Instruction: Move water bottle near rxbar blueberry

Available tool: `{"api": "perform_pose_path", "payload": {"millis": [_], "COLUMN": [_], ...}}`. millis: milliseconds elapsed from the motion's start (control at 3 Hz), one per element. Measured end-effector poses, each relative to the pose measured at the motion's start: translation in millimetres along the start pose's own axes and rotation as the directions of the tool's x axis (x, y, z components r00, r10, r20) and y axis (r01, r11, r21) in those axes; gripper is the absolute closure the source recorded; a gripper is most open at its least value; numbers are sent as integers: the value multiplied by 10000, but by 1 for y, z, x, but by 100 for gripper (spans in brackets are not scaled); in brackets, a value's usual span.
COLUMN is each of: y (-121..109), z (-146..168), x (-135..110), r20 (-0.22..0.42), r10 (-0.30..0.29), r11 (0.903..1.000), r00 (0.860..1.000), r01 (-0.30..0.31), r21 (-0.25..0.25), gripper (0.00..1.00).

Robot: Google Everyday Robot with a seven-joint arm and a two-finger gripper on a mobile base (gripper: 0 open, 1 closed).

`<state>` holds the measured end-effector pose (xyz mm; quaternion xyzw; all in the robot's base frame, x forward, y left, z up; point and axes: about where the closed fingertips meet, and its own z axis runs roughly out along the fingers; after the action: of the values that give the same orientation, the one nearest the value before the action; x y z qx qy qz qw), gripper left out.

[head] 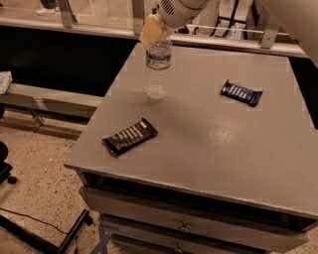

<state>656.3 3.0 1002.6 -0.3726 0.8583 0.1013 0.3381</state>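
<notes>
Water bottle [158, 69] upright, clear ribbed, white-blue-red label; gripper [155, 33] clamped on its top, cap hidden

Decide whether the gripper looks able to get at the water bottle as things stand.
Probably yes: the gripper is right at the top of the upright water bottle, and nothing stands between them.

Indoor test space, lab-like: grey surface [208, 149] on a drawer cabinet [189, 223], speckled hard floor [35, 163] with a loose cable [33, 220], and metal railing posts [67, 15] behind. My tool [154, 33] is at the top of the water bottle [158, 69].
</notes>
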Motion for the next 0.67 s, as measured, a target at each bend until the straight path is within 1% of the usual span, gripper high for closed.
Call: {"api": "perform_pose_path", "payload": {"millis": [333,667], "y": [-16,-43], "z": [-28,-55], "x": [4,17], "r20": [139,212], "r10": [-227,-226], "r11": [9996,9986], "r00": [9996,9995], "r01": [224,216], "r21": [173,489], "gripper": [100,100]}}
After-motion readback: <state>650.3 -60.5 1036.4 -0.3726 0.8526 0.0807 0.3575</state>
